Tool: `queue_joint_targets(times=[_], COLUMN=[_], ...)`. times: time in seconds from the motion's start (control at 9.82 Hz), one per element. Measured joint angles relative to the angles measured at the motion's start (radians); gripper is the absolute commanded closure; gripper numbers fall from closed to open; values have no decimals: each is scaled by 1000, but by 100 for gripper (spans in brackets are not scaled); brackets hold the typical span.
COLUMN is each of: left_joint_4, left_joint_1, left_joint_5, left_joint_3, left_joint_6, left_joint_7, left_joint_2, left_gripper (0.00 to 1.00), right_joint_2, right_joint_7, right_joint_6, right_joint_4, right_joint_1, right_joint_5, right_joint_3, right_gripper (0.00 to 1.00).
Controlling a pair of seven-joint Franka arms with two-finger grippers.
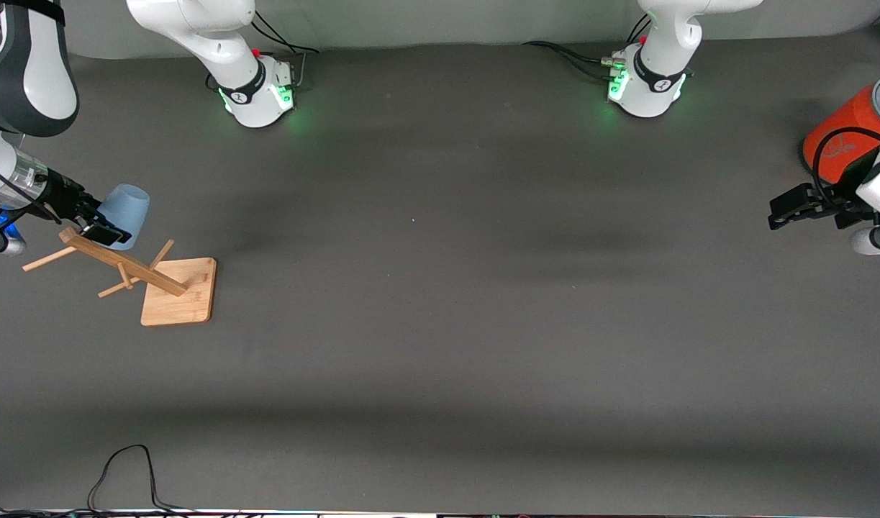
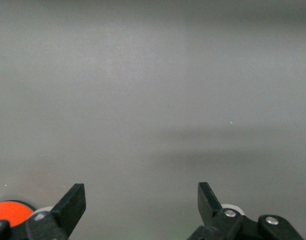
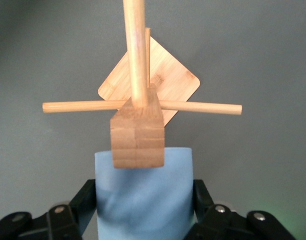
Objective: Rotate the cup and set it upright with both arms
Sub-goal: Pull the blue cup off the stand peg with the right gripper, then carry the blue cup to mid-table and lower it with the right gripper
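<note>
Your right end effector (image 1: 98, 223) is clamped on the cup (image 1: 125, 208), one finger (image 3: 85, 202) pressed to each side of the pale-blue wall. It holds the cup in the air at the right arm's end of the worktop (image 1: 440, 324), just beside the top of the wooden rack (image 1: 134, 270). In the right wrist view the rack's square post end (image 3: 138, 135) overlaps the cup (image 3: 143, 195); whether they touch, you cannot tell. The rack's dowel pegs (image 3: 143, 106) stick out sideways, and its square base (image 1: 179, 291) sits flat on the worktop.

Your left end effector (image 1: 788, 208) waits with fingers (image 2: 70, 205) spread wide and nothing between them, at the left arm's end, just beside the orange cylinder (image 1: 839, 140) with the grey lid.
</note>
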Motion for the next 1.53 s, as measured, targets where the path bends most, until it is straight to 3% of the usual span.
queue_joint_targets(times=[0.51, 0.92, 1.22, 1.53], left_joint_4=[11, 14, 14, 14], left_joint_1=[0, 0, 2, 3], left_joint_5=[0, 0, 0, 0], left_joint_3=[0, 0, 3, 4], left_joint_6=[0, 0, 0, -1], left_joint_7=[-16, -20, -20, -20], left_joint_2=[0, 0, 0, 0], left_gripper=[0, 0, 0, 0], right_joint_2=[-135, -232, -205, -27], right_joint_7=[69, 427, 799, 1140], right_joint_6=[-145, -260, -262, -256], right_joint_4=[11, 43, 94, 243], right_joint_1=[68, 297, 540, 735], right_joint_5=[2, 3, 3, 3], right_joint_3=[9, 14, 19, 20], right_gripper=[44, 44, 44, 44])
